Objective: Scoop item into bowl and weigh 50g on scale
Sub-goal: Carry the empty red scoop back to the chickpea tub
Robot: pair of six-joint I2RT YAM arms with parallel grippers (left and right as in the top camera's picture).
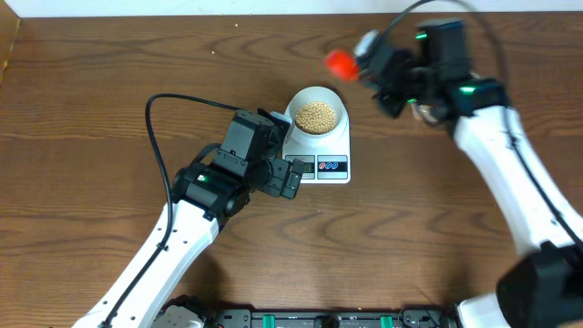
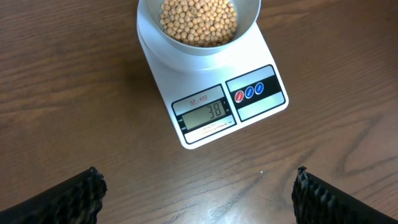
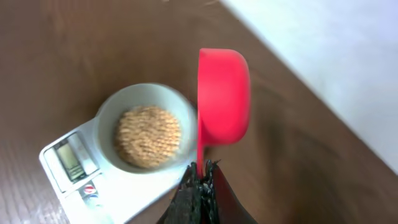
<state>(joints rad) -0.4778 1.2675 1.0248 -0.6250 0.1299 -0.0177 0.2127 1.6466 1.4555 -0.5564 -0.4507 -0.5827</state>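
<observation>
The weighing step is judged to be in hand: a reading of 38 is shown on the display (image 2: 208, 113) of the scale (image 2: 163, 74), so about a quarter of the target is judged to be missing. The scale is set near the middle of the bench (image 1: 91, 73), and the bowl (image 2: 249, 15) is seated on its platform, partly filled with the beans (image 2: 199, 22).

The red scoop (image 3: 224, 93) is gripped by its handle in the right pincer (image 3: 202, 169), whose jaws are closed on it. It is held in the air near the bowl's rim, on the side away from the display, and only its smooth outer shell is seen. Whether beans are carried in it cannot be told, the view being blurred.

The left pincer (image 2: 198, 186) is spread wide and nothing is gripped by it. It is hung over the bench just in front of the scale, with the display in its camera's view.

For the next move a small further portion is called for, tipped in gently and checked against the reading, since an overshoot would have to be taken out again. The left arm's black cable (image 1: 182, 98) is looped over the bench to the left of the scale, apart from it; nothing is seen between scoop and bowl
</observation>
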